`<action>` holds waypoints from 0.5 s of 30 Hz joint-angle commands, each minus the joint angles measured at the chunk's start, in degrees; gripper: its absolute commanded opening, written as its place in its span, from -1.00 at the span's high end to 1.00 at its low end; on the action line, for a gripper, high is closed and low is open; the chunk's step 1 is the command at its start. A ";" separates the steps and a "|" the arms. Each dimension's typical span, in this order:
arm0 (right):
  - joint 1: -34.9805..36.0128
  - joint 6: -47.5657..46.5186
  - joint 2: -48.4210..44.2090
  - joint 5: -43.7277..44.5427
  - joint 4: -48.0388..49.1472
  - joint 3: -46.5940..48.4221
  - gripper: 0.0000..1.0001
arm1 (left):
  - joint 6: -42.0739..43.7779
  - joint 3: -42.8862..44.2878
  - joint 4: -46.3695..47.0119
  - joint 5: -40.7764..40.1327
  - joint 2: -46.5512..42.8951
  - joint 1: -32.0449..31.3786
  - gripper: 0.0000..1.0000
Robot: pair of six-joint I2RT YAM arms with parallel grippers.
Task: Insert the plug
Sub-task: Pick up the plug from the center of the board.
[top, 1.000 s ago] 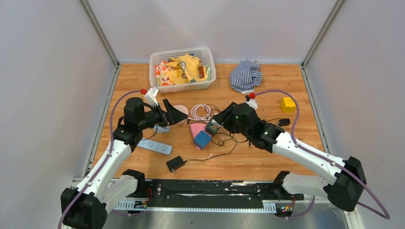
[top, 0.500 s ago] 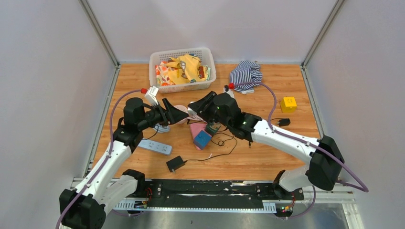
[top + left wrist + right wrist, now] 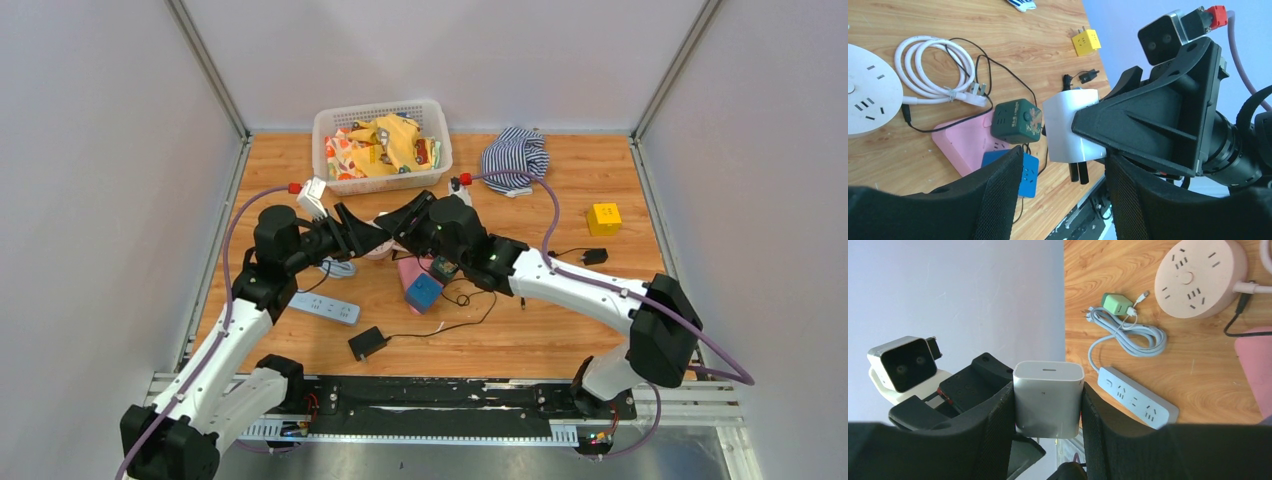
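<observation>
The plug (image 3: 1048,397) is a white cube charger with two dark prongs, held above the table. My right gripper (image 3: 1048,390) is shut on its sides. In the left wrist view the plug (image 3: 1068,132) sticks out of the right gripper, prongs pointing down. My left gripper (image 3: 1064,160) is open, one finger on each side of the prongs, with gaps showing. From above, the left gripper (image 3: 375,238) and right gripper (image 3: 400,222) meet tip to tip over the round socket. A white power strip (image 3: 325,308) lies at the left.
A round pinkish socket (image 3: 1200,277), pink socket block (image 3: 965,145), green cube (image 3: 1017,121) and blue cube (image 3: 1028,172) lie among black cables mid-table. A basket (image 3: 384,108) and striped cloth (image 3: 515,155) sit at the back. A yellow cube (image 3: 602,218) and black adapter (image 3: 367,343) lie apart.
The right arm has swung left with the plug to meet the left gripper. The left jaws have narrowed around the plug's end.
</observation>
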 commanded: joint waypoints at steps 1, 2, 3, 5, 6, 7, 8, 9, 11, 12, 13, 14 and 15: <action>1.67 -1.41 1.36 -1.86 3.09 2.46 1.00 | -1.45 2.53 2.34 -2.05 -0.53 -0.60 -0.23; 1.63 -1.28 1.50 -2.09 3.58 2.22 1.00 | -1.55 2.64 2.31 -2.41 -0.63 -0.62 -0.20; 1.61 -1.28 1.65 -2.36 4.16 1.85 1.00 | -1.57 2.73 2.31 -2.84 -0.62 -0.63 -0.17; 1.67 -1.47 1.71 -2.80 5.66 0.89 1.00 | -1.64 2.78 2.30 -3.69 -0.82 -0.71 -0.10; 1.67 -1.49 1.71 -2.91 6.23 0.45 1.00 | -1.66 2.70 2.30 -4.06 -0.94 -0.71 -0.07; 1.67 -1.53 1.71 -3.13 6.82 -0.05 1.00 | -1.80 2.59 2.30 -4.52 -1.02 -0.71 -0.04; 1.61 -2.02 1.71 -3.67 7.60 -0.51 1.00 | -2.02 2.41 2.30 -4.85 -1.19 -0.71 0.00; 1.67 -2.95 1.75 -4.66 9.22 -1.07 1.00 | -2.40 2.06 3.10 -5.13 -1.43 -0.71 0.04; 1.64 -5.75 1.80 -8.50 14.36 -2.93 0.92 | -3.58 0.90 5.22 -5.56 -2.23 -0.71 0.22; 1.67 -6.81 1.80 -10.65 17.99 -4.02 0.88 | -4.09 0.60 5.40 -5.97 -2.73 -0.71 0.34; 1.56 -7.48 1.86 -12.29 20.30 -5.38 0.85 | -4.49 0.37 5.39 -6.10 -3.05 -0.71 0.47; 1.56 -8.50 1.93 -13.50 22.56 -6.61 0.82 | -4.89 0.25 5.40 -5.94 -3.42 -0.71 0.62; 1.58 -9.52 2.01 -14.60 24.77 -7.65 0.80 | -5.47 0.28 5.46 -5.57 -3.68 -0.71 0.71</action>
